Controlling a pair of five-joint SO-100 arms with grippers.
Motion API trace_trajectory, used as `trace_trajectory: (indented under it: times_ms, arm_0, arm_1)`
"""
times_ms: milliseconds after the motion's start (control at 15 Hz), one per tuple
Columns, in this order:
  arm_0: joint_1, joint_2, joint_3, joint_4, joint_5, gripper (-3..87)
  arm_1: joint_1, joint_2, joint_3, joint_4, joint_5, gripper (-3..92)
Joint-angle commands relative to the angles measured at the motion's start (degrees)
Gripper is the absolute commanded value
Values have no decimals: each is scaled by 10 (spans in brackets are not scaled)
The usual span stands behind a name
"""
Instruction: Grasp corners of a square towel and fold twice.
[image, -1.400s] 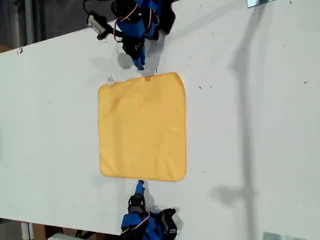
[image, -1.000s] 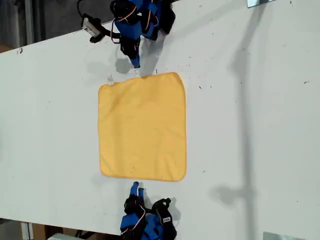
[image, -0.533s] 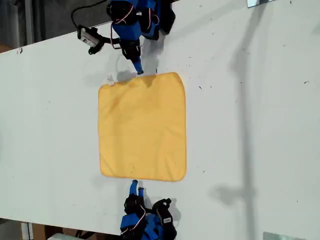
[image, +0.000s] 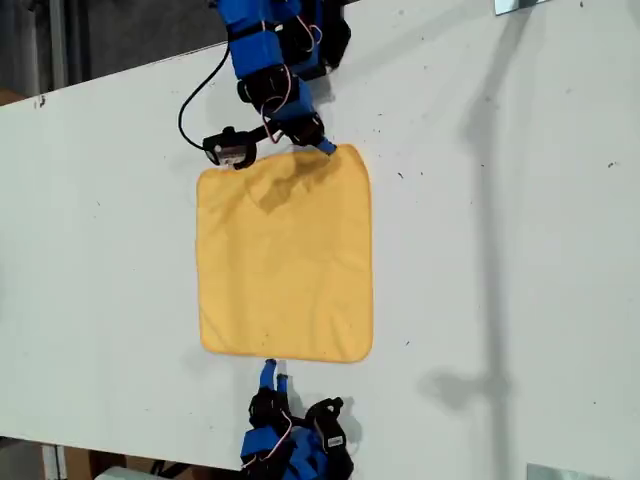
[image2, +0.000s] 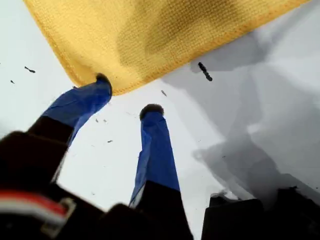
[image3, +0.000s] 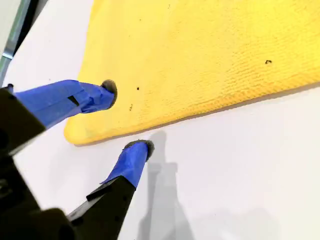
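Yellow-orange towel (image: 285, 260) lying flat mid-tabletop (image: 500, 250); my first tool (image2: 127, 96) hovering open at towel's far right corner (image: 355, 152) in exterior view; my second tool (image3: 125, 117) sitting open by near hem, gripping nothing.

We observe a soft yellow-orange square towel (image: 285, 255) with a stitched hem, lying spread on the white counter (image: 500, 250). It lies mostly flat, except near the edge towards the exterior view's top, where the cloth is rumpled and creased. Its four rounded hemmed corners (image: 356, 155) all show; the hem along the other three edges lies straight and flat against the surface.
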Motion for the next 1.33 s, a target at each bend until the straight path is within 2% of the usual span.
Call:
trace_trajectory:
  times_ms: [0,467,733,800,933,1000,1133,1267]
  arm_0:
    - [15,2,4,-12,3,181]
    - [20,2,4,-13,4,180]
    - [24,2,4,-13,4,179]
    - [24,2,4,-13,4,179]
    - [25,2,3,-8,-3,179]
    - [22,2,1,7,-37,181]
    - [37,2,-7,4,-49,182]
    - [106,-20,-40,30,-85,178]
  arm_1:
    - [-39,-32,-48,-21,9,254]
    - [-65,-267,-151,-105,1,276]
    - [-58,-363,-200,-122,-12,277]
    - [-57,-370,-203,-123,-14,263]
    - [-54,-374,-205,-127,-13,-1]
    - [-52,-375,-206,-126,-14,-1]
    - [-52,-373,-208,-121,-14,-1]
    - [-47,-372,-208,-121,-18,-1]
